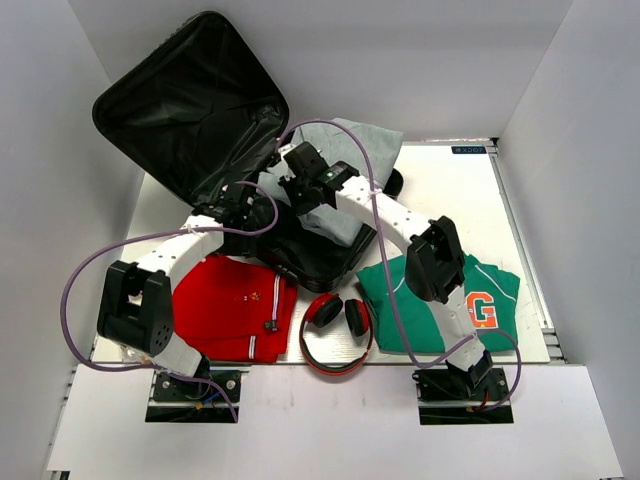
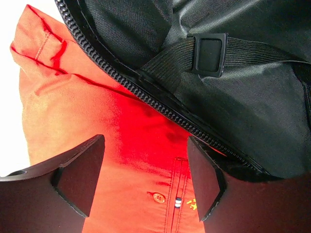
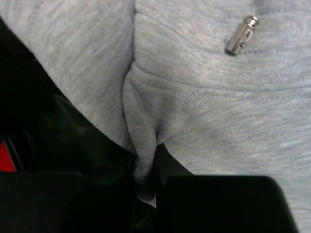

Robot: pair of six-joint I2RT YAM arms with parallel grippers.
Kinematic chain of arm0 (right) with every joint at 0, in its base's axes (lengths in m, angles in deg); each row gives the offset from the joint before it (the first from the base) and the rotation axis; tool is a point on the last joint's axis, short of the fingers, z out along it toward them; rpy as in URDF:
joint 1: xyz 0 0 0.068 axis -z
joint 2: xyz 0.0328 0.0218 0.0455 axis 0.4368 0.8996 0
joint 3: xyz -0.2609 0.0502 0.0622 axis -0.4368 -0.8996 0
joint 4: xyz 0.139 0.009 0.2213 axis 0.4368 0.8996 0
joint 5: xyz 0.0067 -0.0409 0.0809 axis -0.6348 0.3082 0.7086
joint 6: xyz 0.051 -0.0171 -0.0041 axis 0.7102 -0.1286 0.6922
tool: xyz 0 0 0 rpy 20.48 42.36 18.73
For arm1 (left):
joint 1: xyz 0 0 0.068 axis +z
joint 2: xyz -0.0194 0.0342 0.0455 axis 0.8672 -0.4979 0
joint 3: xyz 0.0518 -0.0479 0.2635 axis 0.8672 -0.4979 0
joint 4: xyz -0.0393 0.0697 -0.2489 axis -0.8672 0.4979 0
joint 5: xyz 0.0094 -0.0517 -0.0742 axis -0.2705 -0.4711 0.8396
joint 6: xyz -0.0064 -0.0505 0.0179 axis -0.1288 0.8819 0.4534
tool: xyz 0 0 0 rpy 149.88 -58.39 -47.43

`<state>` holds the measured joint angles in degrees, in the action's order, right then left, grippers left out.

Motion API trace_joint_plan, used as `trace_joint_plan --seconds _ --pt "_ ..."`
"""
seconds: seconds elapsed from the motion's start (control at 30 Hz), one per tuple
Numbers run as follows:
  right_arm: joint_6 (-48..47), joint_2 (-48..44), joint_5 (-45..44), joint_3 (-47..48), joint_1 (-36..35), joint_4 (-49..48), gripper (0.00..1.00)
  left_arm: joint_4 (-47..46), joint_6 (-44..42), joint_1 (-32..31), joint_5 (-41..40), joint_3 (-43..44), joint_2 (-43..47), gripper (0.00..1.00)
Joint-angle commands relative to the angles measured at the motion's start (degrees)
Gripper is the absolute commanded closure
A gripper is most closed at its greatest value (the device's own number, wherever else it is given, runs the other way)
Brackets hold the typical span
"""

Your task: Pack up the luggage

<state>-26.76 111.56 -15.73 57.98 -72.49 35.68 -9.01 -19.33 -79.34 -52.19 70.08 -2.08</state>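
The black luggage point(image 1: 190, 100) lies open at the back left, its lid leaning up and its lower half point(image 1: 300, 255) flat on the table. A grey sweatshirt point(image 1: 355, 165) lies partly in that lower half. My right gripper point(image 1: 300, 185) is shut on a pinched fold of the grey sweatshirt point(image 3: 146, 160). My left gripper point(image 1: 235, 205) is open and empty above the red shirt point(image 2: 97, 126), at the luggage's zipper edge point(image 2: 160, 104). The red shirt point(image 1: 230, 305) lies folded at the front left.
Red and black headphones point(image 1: 335, 335) lie at the front middle. A green jersey with an orange G point(image 1: 450, 300) lies at the front right. A strap buckle point(image 2: 209, 53) lies on the luggage lining. White walls enclose the table.
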Motion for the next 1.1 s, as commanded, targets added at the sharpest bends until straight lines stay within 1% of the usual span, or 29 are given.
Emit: trace_joint_plan --seconds 0.0,0.17,0.2,0.37,0.43,0.53,0.6,0.73,0.77,0.83,0.87,0.97,1.07 --pt "11.3 -1.3 10.3 2.0 -4.6 -3.0 1.00 -9.5 2.1 0.7 -1.5 -1.1 0.0 0.21" --pt "19.0 0.0 10.8 4.3 -5.9 -2.3 1.00 -10.9 2.3 1.0 -2.0 -2.4 1.4 0.21" --pt "22.3 0.1 10.4 4.5 -6.0 -2.1 1.00 -11.4 2.4 1.1 -1.8 -2.6 1.5 0.21" --pt "27.1 4.2 11.2 8.1 -6.8 -1.4 1.00 -13.2 2.0 1.4 -1.5 -4.1 2.4 0.21" --pt "29.5 4.3 12.8 7.0 -6.9 -1.6 1.00 -13.3 2.0 1.7 -1.5 -4.2 2.6 0.21" --pt "29.7 4.6 13.0 5.7 -6.9 -2.4 1.00 -13.4 2.3 1.8 -1.5 -4.5 2.5 0.21" --pt "28.1 4.8 12.2 5.2 -6.8 -2.5 1.00 -13.3 2.2 1.8 -1.2 -4.8 2.6 0.21" --pt "21.3 5.3 6.8 4.2 -6.4 0.7 1.00 -13.0 2.6 1.8 -1.0 -5.1 2.8 0.21" --pt "18.8 5.4 6.5 4.3 -6.2 1.3 0.73 -12.9 2.5 1.9 -1.0 -4.9 2.8 0.21" --pt "15.7 5.2 6.2 5.0 -6.1 2.9 0.36 -12.8 2.4 1.8 -0.6 -4.7 3.1 0.17" --pt "14.1 5.0 5.9 5.3 -6.1 3.2 0.10 -12.1 2.5 1.7 -0.5 -4.4 3.3 0.17" --pt "9.8 3.0 7.4 7.6 -5.8 3.1 0.10 -10.6 2.8 1.8 -0.1 -3.1 4.0 0.11" --pt "8.6 -1.8 9.6 7.7 -4.8 0.8 0.10 -9.4 3.0 1.8 -0.2 -0.7 5.2 0.09"
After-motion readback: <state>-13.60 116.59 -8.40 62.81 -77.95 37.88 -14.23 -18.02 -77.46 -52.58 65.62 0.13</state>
